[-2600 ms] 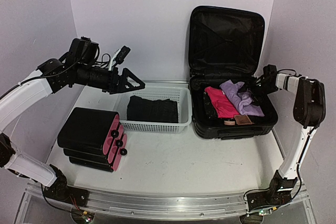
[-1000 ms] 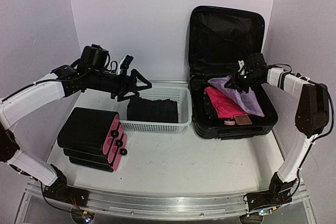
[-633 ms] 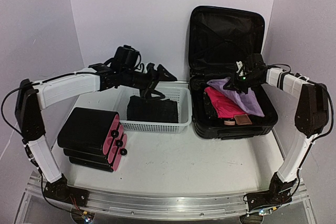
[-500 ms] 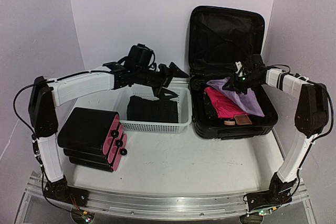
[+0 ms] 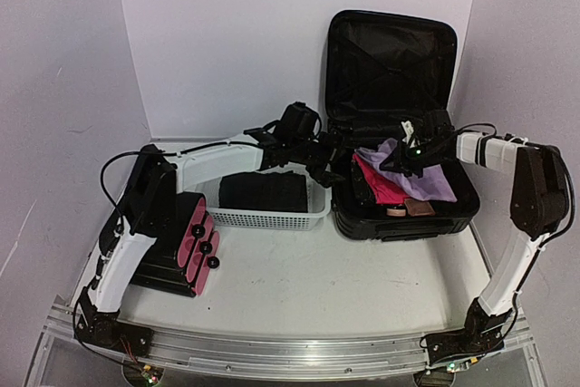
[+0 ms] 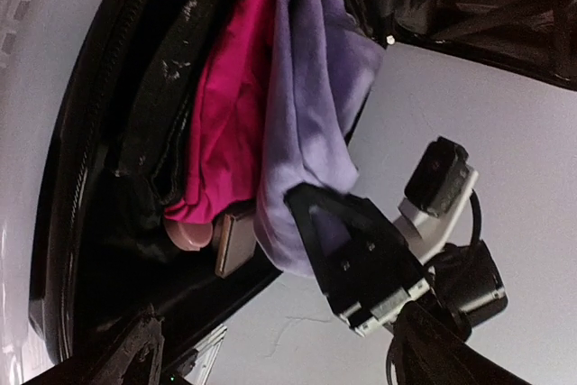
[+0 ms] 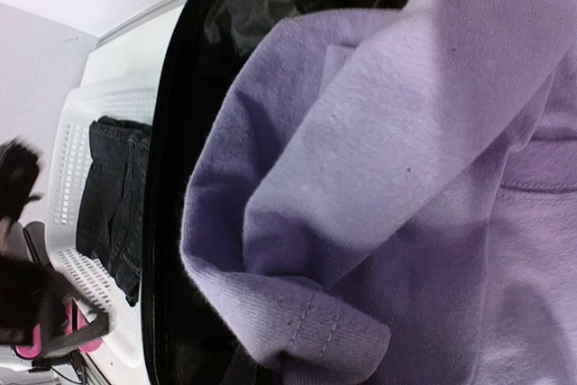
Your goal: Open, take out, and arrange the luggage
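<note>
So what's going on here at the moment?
The luggage stands open, lid upright. The right pincer is shut on the lilac garment, holding one end raised above the pink garment that lies inside. The left pincer, open, reaches over the right end of the white basket toward the luggage's left wall, holding nothing. Black clothing lies in the basket.

2 white-shelled arms (image 5: pixel 217 159), black-jointed with thin black cables (image 5: pixel 471 126), end in a black left tool (image 5: pixel 333 168) and right tool (image 5: pixel 400 159).
</note>
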`<state>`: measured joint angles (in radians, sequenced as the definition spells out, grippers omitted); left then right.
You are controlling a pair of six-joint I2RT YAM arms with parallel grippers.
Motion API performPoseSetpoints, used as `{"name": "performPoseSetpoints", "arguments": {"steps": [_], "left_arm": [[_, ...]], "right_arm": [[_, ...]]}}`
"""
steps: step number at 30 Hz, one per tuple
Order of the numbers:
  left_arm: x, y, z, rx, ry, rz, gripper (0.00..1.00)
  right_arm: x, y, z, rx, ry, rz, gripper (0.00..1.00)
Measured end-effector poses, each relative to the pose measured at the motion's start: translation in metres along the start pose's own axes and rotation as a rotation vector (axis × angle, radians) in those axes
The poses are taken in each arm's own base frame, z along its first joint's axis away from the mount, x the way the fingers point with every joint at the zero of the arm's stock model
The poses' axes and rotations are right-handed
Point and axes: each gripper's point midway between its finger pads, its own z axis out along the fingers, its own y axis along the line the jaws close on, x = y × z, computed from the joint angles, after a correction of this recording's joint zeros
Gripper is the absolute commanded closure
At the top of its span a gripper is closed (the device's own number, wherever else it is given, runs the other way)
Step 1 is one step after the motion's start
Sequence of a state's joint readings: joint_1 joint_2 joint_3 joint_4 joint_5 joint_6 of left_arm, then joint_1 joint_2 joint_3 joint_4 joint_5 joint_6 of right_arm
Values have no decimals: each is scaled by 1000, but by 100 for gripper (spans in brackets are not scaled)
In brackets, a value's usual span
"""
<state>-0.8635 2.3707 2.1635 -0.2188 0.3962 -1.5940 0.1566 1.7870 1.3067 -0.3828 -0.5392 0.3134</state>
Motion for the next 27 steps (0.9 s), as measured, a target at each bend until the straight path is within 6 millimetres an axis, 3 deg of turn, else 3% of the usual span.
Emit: {"name": "performPoseSetpoints", "arguments": {"steps": [4, 8, 14, 22, 27], "left_arm": [[-11, 7, 24, 0, -25, -10, 10], [-8, 6, 41, 23, -18, -13, 8], [-1, 16, 53, 8, -16, -11, 5], [1, 12, 62, 42, -5, 7, 3], [1, 12, 63, 44, -5, 16, 11]], "right_arm": [[13, 4, 0, -20, 8, -18, 100], [21, 14, -4, -41, -1, -59, 100], [28, 31, -10, -85, -6, -116, 100], [44, 47, -5, -140, 30, -164, 100], [56, 52, -3, -160, 50, -195, 100]]}}
